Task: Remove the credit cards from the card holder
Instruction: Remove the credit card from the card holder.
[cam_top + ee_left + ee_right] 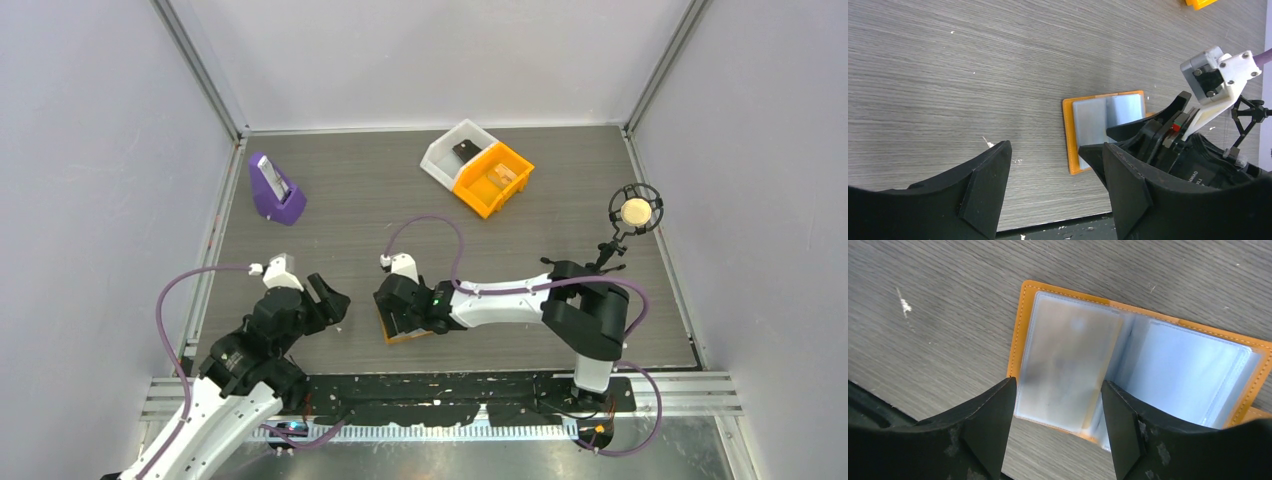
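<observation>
left gripper (1055, 150), right gripper (1058, 385) both wide open, empty. we'd pin card holder (1020, 330) with left, work right into sleeve (1068, 355).

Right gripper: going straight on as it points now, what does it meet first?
Likely the card holder, lying open; one clear sleeve sits centred ahead of the right gripper. Depth unclear.
</observation>
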Robot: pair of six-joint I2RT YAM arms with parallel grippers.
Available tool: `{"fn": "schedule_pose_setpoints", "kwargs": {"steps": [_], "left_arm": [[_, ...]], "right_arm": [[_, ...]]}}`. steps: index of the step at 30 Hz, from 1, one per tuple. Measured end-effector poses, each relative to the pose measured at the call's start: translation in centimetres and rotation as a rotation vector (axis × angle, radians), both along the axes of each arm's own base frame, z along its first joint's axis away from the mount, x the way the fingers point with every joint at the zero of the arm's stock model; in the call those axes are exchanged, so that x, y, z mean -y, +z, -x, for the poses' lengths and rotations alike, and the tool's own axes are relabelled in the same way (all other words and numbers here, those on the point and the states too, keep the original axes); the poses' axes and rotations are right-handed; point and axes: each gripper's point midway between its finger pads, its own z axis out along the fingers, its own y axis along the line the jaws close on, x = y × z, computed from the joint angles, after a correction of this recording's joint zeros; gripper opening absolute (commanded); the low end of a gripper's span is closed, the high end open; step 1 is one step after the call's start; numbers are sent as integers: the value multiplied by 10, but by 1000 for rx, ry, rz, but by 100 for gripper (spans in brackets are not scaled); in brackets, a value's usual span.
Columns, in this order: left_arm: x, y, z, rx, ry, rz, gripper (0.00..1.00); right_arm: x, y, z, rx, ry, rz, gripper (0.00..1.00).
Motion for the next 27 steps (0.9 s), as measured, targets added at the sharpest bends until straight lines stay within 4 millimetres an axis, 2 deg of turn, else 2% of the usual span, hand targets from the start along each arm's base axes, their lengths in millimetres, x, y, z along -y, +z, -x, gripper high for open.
{"fn": "schedule_pose_setpoints", "kwargs": {"steps": [2, 5, 7, 18, 27], "left_arm": [[0, -1, 0, -3, 1, 4, 69], [2, -3, 2, -12, -5, 10, 69], [3, -3, 2, -16, -7, 15, 69], [7, -8, 4, -38, -15, 38, 66], [27, -37, 7, -148, -79, 51, 62]], "right_arm": [[-1, -4, -1, 12, -4, 28, 61], [0, -5, -5, 38, -5, 59, 40], [1, -5, -7, 48, -4, 71, 34], [4, -5, -6, 19, -10, 6, 22], [12, 5, -12, -46, -38, -153, 30]]}}
